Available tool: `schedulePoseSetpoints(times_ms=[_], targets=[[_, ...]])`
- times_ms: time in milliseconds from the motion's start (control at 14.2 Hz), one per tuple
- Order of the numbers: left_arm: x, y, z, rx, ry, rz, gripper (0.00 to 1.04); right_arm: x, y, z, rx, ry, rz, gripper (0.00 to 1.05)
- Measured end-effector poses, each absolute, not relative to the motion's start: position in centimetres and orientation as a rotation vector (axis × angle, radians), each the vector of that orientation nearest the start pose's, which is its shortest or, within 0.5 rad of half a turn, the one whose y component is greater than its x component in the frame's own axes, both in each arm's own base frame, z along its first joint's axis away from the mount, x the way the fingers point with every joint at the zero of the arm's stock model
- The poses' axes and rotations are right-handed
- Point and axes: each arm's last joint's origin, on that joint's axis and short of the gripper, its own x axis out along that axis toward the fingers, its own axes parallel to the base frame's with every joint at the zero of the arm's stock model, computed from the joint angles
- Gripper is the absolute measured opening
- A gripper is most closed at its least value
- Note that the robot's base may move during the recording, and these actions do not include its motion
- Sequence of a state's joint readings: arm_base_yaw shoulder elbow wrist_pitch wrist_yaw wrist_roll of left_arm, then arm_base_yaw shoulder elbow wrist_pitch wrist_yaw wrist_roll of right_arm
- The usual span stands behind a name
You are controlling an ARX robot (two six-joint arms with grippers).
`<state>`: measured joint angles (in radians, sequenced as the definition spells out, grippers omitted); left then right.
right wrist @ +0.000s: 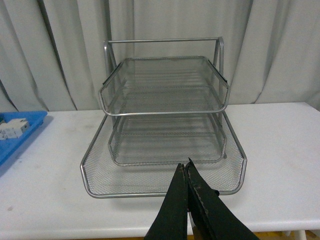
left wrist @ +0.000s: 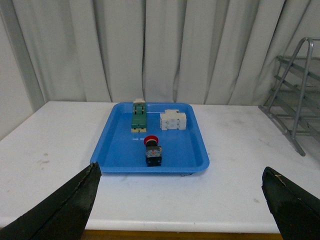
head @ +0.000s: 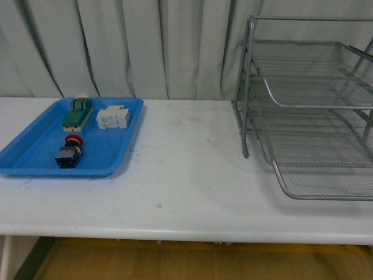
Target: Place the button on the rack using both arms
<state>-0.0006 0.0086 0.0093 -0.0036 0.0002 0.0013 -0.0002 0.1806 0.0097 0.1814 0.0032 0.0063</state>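
The button (head: 70, 151) lies in the blue tray (head: 35, 153) at the table's left, red cap toward the curtain and dark body toward me; the left wrist view shows the button (left wrist: 153, 150) too. At the right stands the silver wire rack (head: 309, 111), its lowest tier pulled out forward, and the rack (right wrist: 162, 125) fills the right wrist view. Neither arm shows in the front view. My left gripper (left wrist: 181, 186) hangs open at the table's near edge, well short of the tray. My right gripper (right wrist: 184, 167) is shut on nothing, just before the rack's front rim.
A green-and-cream block (head: 77, 112) and white blocks (head: 113, 116) lie in the tray's far half. The white table (head: 186, 169) spans the width between tray and rack. A grey curtain (head: 145, 41) hangs close behind.
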Motion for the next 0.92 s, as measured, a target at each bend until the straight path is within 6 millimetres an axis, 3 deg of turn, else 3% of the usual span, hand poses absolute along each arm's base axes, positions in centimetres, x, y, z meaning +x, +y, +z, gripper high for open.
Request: schedulePoseSetpoints(times_ms=[283,353,424,495,636,707,777,848,919], targets=[[9.8,0.0,16.6,0.001,0.002,-0.001,0.98,9.7,0.0,16.6,0.006,0.007,0.0,0.02],[9.8,0.0,16.6,0.001,0.003,0.0,0.98,9.7,0.0,16.7,0.003,-0.005,0.0,0.09],[9.8,0.0,16.6,0.001,0.004,0.0,0.98,9.7,0.0,16.7,0.003,-0.002,0.0,0.24],[9.7,-0.1,16.5,-0.018,0.122,0.05,0.98,9.7,0.0,16.7,0.003,-0.003,0.0,0.33],[9.9,-0.3,16.5,-0.025,0.207,0.076,0.98,9.7,0.0,16.7,0.003,-0.004,-0.002,0.38],[11.0,-0.7,17.3,0.007,0.322,0.093,0.98,9.7,0.0,16.7,0.003,-0.004,0.0,0.51],[16.2,-1.5,18.9,0.06,0.41,0.029,0.98,9.7,0.0,16.7,0.003,-0.004,0.0,0.84],[19.5,-1.8,19.1,0.08,0.464,-0.01,0.98,9.7,0.0,16.7,0.003,-0.004,0.0,0.98],[22.5,-1.8,18.6,0.102,0.532,-0.013,0.98,9.7,0.0,16.7,0.003,-0.004,0.0,0.98]])
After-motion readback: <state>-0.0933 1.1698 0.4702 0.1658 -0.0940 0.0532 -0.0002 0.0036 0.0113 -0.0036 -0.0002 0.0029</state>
